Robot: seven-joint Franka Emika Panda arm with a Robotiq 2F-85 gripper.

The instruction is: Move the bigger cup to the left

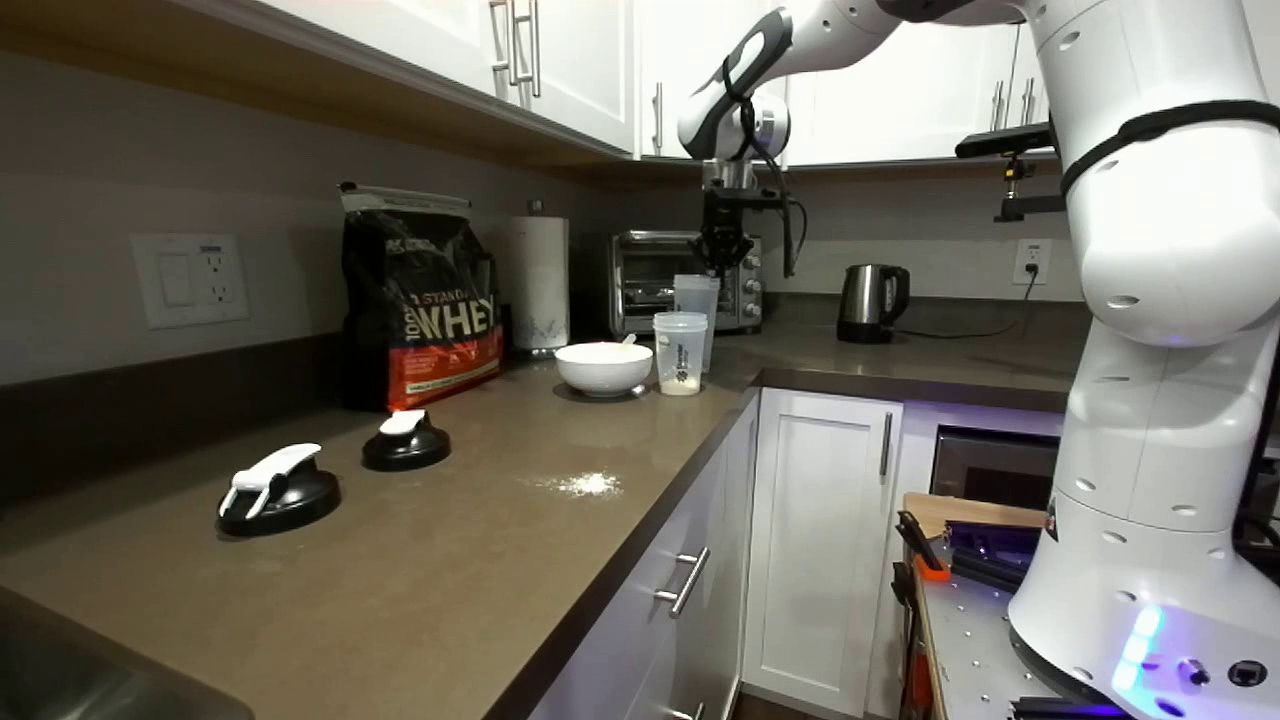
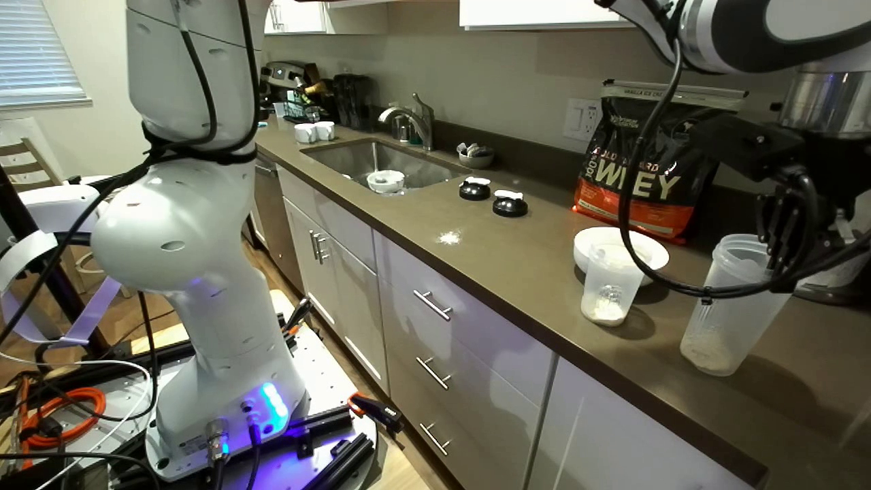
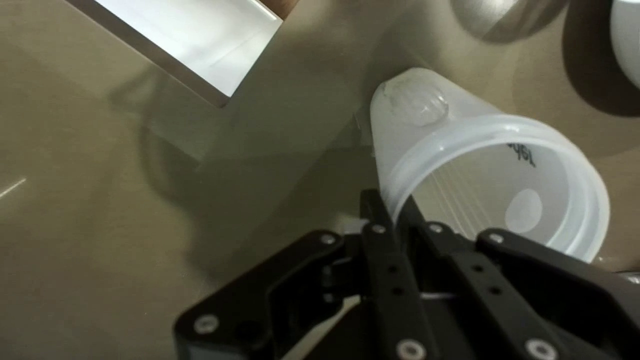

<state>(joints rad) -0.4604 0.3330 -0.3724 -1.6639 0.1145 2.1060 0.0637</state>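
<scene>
The bigger cup point(image 1: 697, 290) is a tall translucent tumbler at the counter's corner end, partly behind the shorter cup point(image 1: 680, 352) in an exterior view. In an exterior view the bigger cup point(image 2: 728, 313) shows pale powder at its bottom; its base is at or very near the counter. My gripper point(image 1: 722, 262) is above it, pointing down. In the wrist view my gripper point(image 3: 395, 212) is shut on the rim of the bigger cup point(image 3: 457, 137), one finger inside and one outside. The fingertips point(image 2: 782, 258) are partly hidden by cables in an exterior view.
A white bowl point(image 1: 603, 368) stands beside the shorter cup. A whey bag point(image 1: 425, 300), a paper towel roll point(image 1: 541, 275) and a toaster oven point(image 1: 645, 285) line the wall. Two black lids point(image 1: 290, 497) and spilled powder point(image 1: 588, 484) lie on the counter point(image 1: 470, 560).
</scene>
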